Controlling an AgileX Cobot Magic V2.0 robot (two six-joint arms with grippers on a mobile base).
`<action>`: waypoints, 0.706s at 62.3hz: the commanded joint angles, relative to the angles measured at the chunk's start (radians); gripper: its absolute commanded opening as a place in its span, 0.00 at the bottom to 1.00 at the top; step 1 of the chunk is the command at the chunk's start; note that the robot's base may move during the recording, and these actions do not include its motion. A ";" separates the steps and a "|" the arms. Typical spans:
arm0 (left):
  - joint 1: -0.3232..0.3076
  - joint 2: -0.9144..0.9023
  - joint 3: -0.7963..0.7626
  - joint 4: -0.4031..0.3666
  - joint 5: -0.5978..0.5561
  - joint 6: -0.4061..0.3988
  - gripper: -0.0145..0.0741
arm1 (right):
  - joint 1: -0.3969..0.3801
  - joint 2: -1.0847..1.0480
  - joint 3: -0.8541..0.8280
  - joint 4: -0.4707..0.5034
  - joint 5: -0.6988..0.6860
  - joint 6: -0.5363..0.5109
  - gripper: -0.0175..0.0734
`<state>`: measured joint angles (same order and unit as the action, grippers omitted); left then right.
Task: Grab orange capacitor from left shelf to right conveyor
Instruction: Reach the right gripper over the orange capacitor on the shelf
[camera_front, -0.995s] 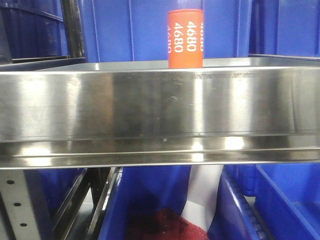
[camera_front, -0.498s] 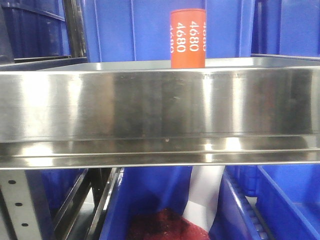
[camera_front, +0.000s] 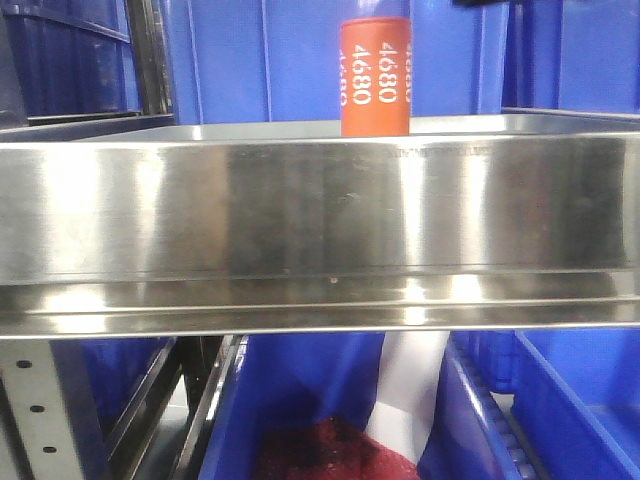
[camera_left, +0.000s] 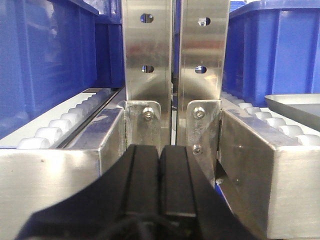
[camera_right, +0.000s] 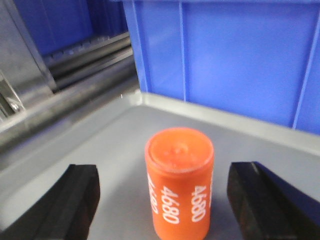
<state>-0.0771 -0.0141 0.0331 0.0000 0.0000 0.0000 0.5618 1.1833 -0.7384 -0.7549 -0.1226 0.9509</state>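
**With the right claw spread, the capacitor stands ahead of and below it**

Because the next move is down and forward to the capacitor, what matters most is that the orange capacitor (camera_right: 179, 182) is still ahead of and below the two fingers (camera_right: 75, 200) of the right claw (camera_right: 167, 202). It has clear space on either side and touches neither pad. The claw is released, with its jaws held wide. The capacitor's long axis is upright, so the flat top faces the wrist camera and the "4680" print runs down the side, square to the line along which the jaws would close. The tips are not yet level with its body. An advance is needed before closing.

Beneath and beyond the claw lies the grey floor of the left shelf (camera_right: 100, 150), where the capacitor stands. Its rear lip follows, and behind that is the wall of a blue bin (camera_right: 240, 60). The front view shows the capacitor (camera_front: 376, 78) rising behind the shelf's tall steel lip (camera_front: 300, 210).

The right arm is plainly the nearer one. The left claw (camera_left: 160, 185) is clenched on nothing and faces perforated steel uprights (camera_left: 172, 65) and roller rails (camera_left: 65, 125), with no capacitor ahead of it. The right conveyor is not in view.
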 joint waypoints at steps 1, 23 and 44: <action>-0.002 0.010 -0.008 -0.005 -0.090 0.000 0.05 | -0.003 0.007 -0.038 -0.010 -0.048 -0.001 0.88; -0.002 0.010 -0.008 -0.005 -0.090 0.000 0.05 | -0.003 0.219 -0.142 -0.011 -0.046 -0.079 0.88; -0.002 0.010 -0.008 -0.005 -0.090 0.000 0.05 | -0.003 0.286 -0.181 -0.010 0.086 -0.076 0.26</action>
<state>-0.0771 -0.0141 0.0331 0.0000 0.0000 0.0000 0.5618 1.4996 -0.8901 -0.7566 -0.0645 0.8837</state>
